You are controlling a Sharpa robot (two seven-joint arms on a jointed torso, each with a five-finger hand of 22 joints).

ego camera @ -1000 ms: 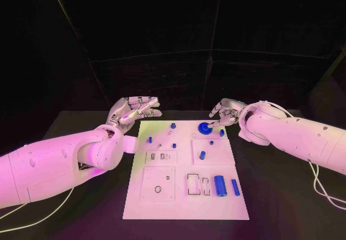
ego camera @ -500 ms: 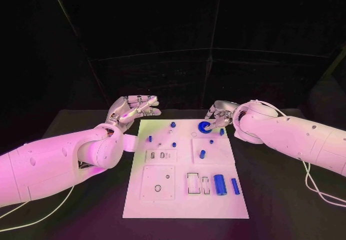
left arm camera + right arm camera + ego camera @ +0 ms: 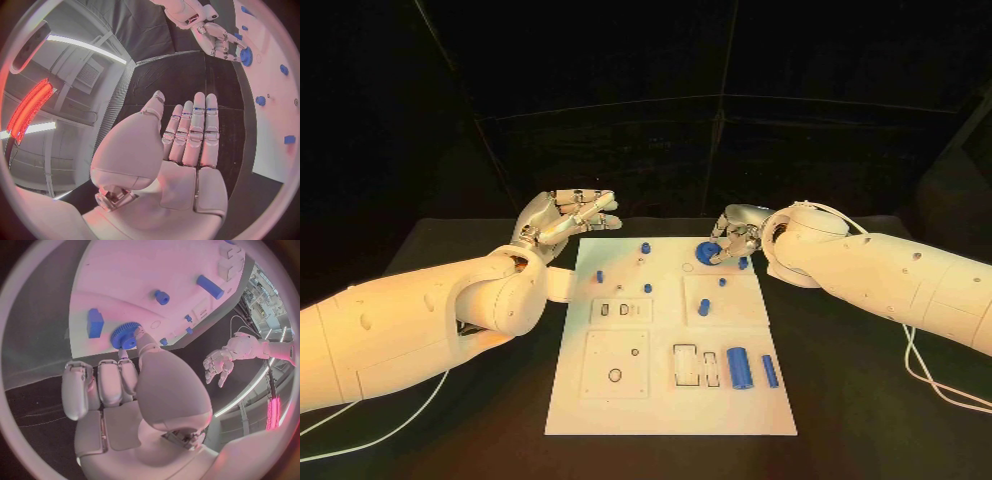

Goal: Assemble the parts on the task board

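Note:
The white task board point(image 3: 668, 400) lies in the middle of the table with several blue parts on it. A blue gear point(image 3: 713, 252) sits at the board's far right, also seen as the blue gear point(image 3: 125, 335). My right hand point(image 3: 740, 235) is over it, its thumb point(image 3: 140, 335) on the gear's rim and a finger just under it, pinching it. My left hand point(image 3: 567, 216) hovers past the board's far left corner, fingers point(image 3: 194, 135) straight, holding nothing.
Blue pegs point(image 3: 645, 247) stand near the far edge. A thick blue cylinder point(image 3: 738, 369) and a thin one point(image 3: 769, 372) lie beside the slots at the near right. A short blue piece point(image 3: 704, 307) lies mid-board. Black table surrounds the board.
My right hand has moved a little left and closed in over the blue gear, covering part of it. My left hand has stayed where it was.

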